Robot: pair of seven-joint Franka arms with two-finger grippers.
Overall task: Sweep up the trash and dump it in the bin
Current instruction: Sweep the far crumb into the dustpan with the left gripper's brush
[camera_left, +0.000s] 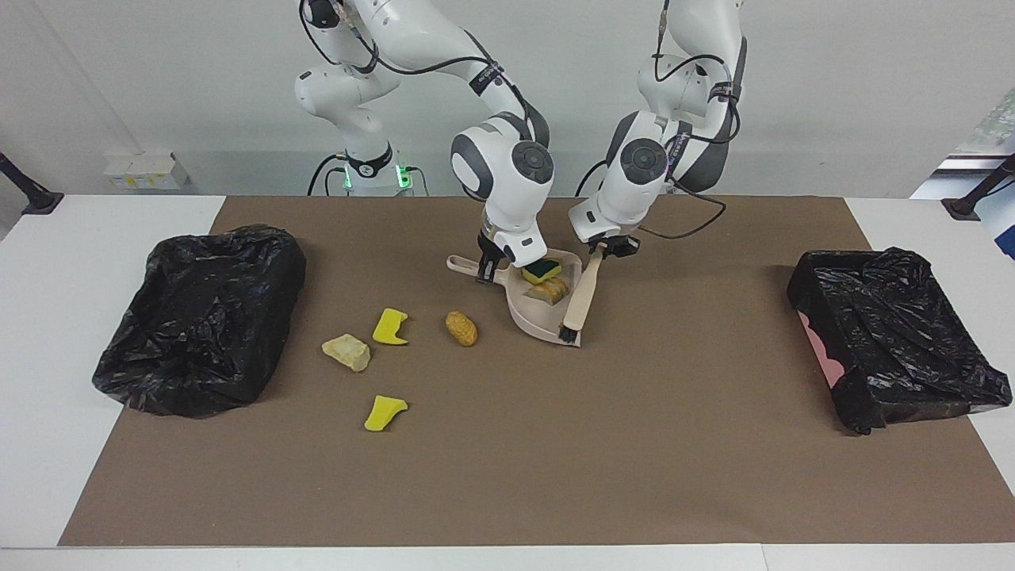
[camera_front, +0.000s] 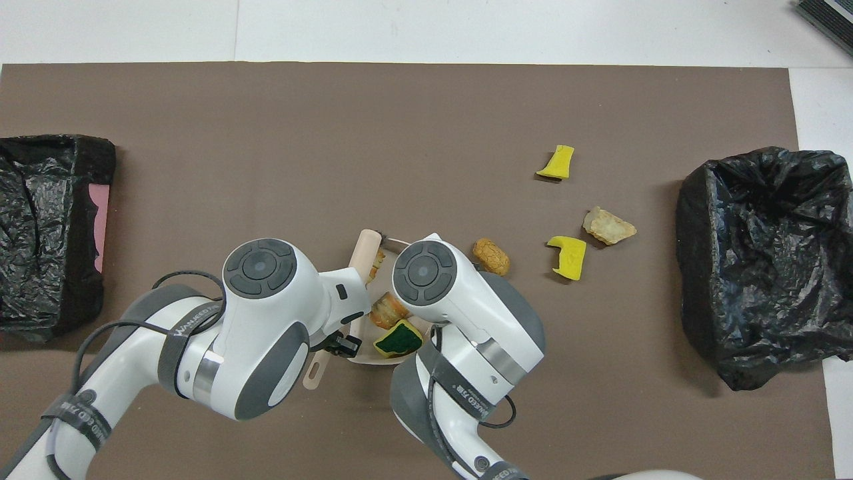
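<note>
Your left gripper (camera_left: 607,248) is clamped on the brush (camera_left: 580,297), whose bristles rest on the dustpan (camera_left: 533,318), and your right gripper (camera_left: 488,266) grips the dustpan's handle. Inside the pan lie a green-topped sponge (camera_left: 540,272) and bread-like lumps (camera_left: 549,290). Toward the right arm's end, a brown lump (camera_left: 461,327), two yellow pieces (camera_left: 389,327) and a beige chunk (camera_left: 346,352) sit on the mat (camera_left: 507,476).

Green-topped sponge (camera_front: 397,338) and bread lump (camera_front: 388,310) in beige dustpan (camera_front: 358,333), brush (camera_front: 364,251) across its mouth

Arm bands (camera_front: 185,331) – lettering partly legible, unclear.
</note>
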